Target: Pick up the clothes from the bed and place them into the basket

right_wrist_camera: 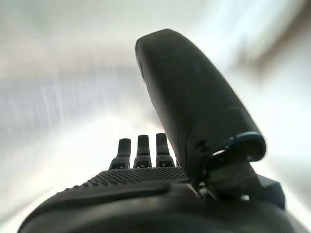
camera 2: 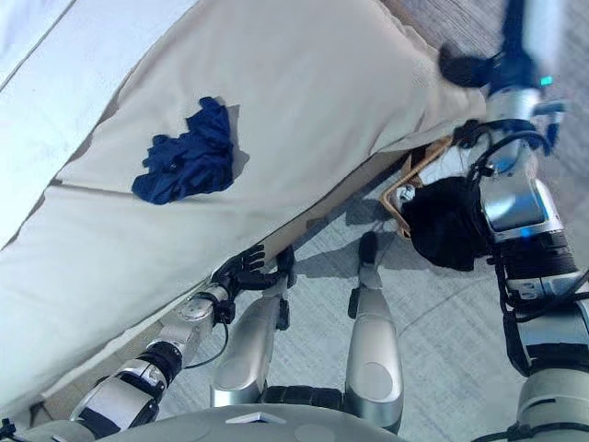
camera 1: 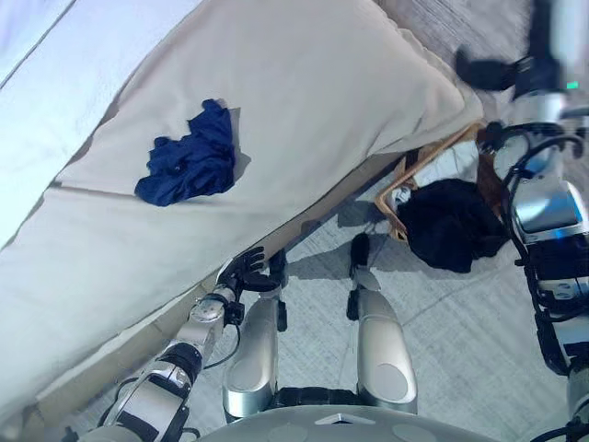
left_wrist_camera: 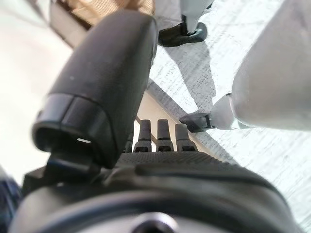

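Observation:
A crumpled dark blue garment (camera 1: 189, 158) lies on the cream bed cover (camera 1: 304, 92). A wooden-rimmed basket (camera 1: 398, 198) stands on the floor by the bed's corner with a black garment (camera 1: 451, 224) draped in it. My left hand (camera 1: 247, 270) hangs low beside the bed's edge, fingers relaxed and empty; it also shows in its wrist view (left_wrist_camera: 155, 133). My right hand (camera 1: 486, 70) is raised over the bed's corner above the basket, fingers straight and empty, and it shows in its wrist view (right_wrist_camera: 141, 148).
A white pillow or sheet (camera 1: 37, 83) lies at the far left of the bed. Grey tiled floor (camera 1: 460, 350) stretches in front of the bed and around the basket.

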You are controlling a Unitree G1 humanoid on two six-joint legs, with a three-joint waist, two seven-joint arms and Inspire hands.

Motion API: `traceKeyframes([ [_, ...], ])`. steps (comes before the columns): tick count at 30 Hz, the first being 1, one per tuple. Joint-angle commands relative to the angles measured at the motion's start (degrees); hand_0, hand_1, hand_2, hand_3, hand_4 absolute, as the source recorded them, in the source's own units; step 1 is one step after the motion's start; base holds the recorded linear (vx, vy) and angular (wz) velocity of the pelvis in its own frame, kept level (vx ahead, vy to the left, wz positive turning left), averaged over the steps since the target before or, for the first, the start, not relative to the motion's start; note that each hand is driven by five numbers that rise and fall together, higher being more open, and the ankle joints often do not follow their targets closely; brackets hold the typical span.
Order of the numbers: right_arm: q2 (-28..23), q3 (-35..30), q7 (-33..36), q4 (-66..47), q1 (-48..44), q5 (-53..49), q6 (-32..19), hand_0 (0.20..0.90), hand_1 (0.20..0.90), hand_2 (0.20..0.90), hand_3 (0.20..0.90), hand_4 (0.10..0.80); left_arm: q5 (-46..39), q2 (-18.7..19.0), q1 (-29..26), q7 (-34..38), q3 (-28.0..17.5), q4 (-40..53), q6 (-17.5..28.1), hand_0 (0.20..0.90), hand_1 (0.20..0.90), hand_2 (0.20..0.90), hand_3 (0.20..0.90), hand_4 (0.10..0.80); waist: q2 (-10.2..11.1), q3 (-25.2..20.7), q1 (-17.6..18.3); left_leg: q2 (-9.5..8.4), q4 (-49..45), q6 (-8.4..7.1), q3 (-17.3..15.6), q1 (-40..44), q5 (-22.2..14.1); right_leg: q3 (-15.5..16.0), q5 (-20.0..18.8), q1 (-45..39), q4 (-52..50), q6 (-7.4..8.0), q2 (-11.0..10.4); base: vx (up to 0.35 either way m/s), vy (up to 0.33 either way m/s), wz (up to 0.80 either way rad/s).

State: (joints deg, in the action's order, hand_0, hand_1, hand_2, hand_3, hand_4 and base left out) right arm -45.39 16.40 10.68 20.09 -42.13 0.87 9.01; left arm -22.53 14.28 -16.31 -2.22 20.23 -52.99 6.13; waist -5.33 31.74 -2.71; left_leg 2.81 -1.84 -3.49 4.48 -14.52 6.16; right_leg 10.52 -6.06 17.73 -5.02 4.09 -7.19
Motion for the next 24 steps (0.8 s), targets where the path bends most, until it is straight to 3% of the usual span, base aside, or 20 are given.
traceKeyframes([
  [1,5.5,5.1,-5.8,6.0,-2.7,2.2,-5.2,0.900,0.900,0.900,0.900,0.800,-1.0,4.5,5.1,-0.3,-0.2,-1.6,0.2,0.900,0.900,0.900,0.900,0.800,5.7,-4.7,-4.5,-3.94,-5.6,2.61,-1.4,-1.6,-4.2,0.0,5.9,-1.4,-7.8,-0.74,-1.1,0.088,0.089,0.69],
  [7,14.7,14.4,1.4,19.6,-10.9,11.3,-5.9,0.900,0.900,0.900,0.900,0.800,-3.9,6.1,4.6,0.9,-1.1,-3.2,-0.1,0.900,0.900,0.900,0.900,0.800,6.7,-4.3,-11.7,-5.19,-4.8,3.66,3.2,-0.7,-4.2,4.6,5.4,-6.1,-6.3,0.57,-2.8,0.054,0.070,0.58],
  [12,19.7,13.7,11.8,28.0,-19.7,10.4,-5.2,0.900,0.900,0.900,0.900,0.800,-5.3,6.6,4.5,1.8,-2.6,-4.6,-0.5,0.900,0.900,0.900,0.900,0.800,6.2,-4.1,-17.5,-6.51,-4.6,3.84,7.3,-2.1,-3.6,8.0,5.6,-7.9,-6.1,0.80,-4.2,0.017,0.083,0.57],
  [19,19.6,13.4,18.6,36.7,-27.0,13.5,-2.1,0.900,0.900,0.900,0.900,0.800,-4.5,6.6,6.6,-0.4,-4.2,-5.7,1.1,0.900,0.900,0.900,0.900,0.800,5.3,-3.1,-23.5,-8.17,-6.8,4.11,10.9,-5.7,-3.0,12.0,5.9,-8.0,-8.6,0.96,-6.6,0.031,0.061,0.43],
  [24,18.9,15.4,14.6,42.1,-30.4,12.7,4.1,0.900,0.900,0.900,0.900,0.800,-4.7,6.8,6.9,-2.2,-4.2,-6.4,1.9,0.900,0.900,0.900,0.900,0.800,6.0,-2.2,-25.7,-8.05,-7.0,3.87,12.0,-6.8,-3.8,12.9,7.2,-7.3,-10.4,1.89,-7.4,0.063,-0.019,0.42],
])
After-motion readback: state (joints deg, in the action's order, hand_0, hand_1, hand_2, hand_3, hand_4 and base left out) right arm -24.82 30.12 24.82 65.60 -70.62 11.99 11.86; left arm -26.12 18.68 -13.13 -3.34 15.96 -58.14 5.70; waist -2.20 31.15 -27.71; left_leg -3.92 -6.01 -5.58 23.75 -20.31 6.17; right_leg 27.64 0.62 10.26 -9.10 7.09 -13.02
